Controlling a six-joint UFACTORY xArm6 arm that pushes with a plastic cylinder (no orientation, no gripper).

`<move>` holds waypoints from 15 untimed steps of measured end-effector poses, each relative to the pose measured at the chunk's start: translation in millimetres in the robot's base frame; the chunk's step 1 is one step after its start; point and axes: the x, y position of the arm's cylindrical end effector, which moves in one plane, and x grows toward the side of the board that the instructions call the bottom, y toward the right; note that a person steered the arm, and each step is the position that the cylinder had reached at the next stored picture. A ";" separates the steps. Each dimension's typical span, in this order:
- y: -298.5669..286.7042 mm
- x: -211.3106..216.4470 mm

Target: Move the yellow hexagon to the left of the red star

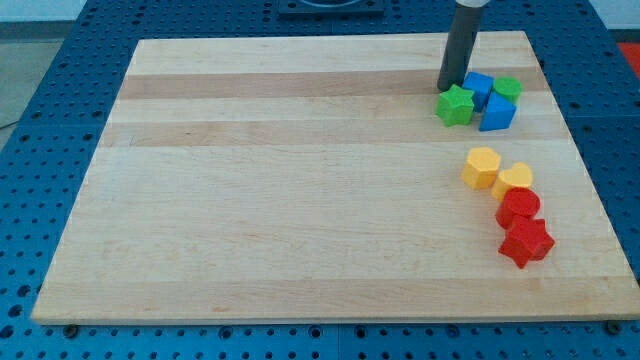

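Observation:
The yellow hexagon point(481, 166) lies at the right side of the wooden board point(300, 180). The red star point(526, 242) lies lower right of it, near the board's right edge. Between them sit a second yellow block point(514, 179) and a red round-edged block point(518, 207), forming a chain. My tip point(450, 86) rests at the view's top right, just above and left of the green star point(455, 105), well above the yellow hexagon.
A cluster at the top right holds the green star, two blue blocks point(479, 87) point(497, 113) and a small green block point(508, 88). The blue perforated table point(40, 200) surrounds the board.

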 end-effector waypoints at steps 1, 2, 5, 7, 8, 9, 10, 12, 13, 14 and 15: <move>-61.4 -7.5; -133.4 0.2; -171.0 121.4; -172.1 173.8; -161.0 178.9; -142.7 157.9; -135.1 130.7; -87.2 98.5; -54.5 79.7; -7.8 78.2; 38.1 97.0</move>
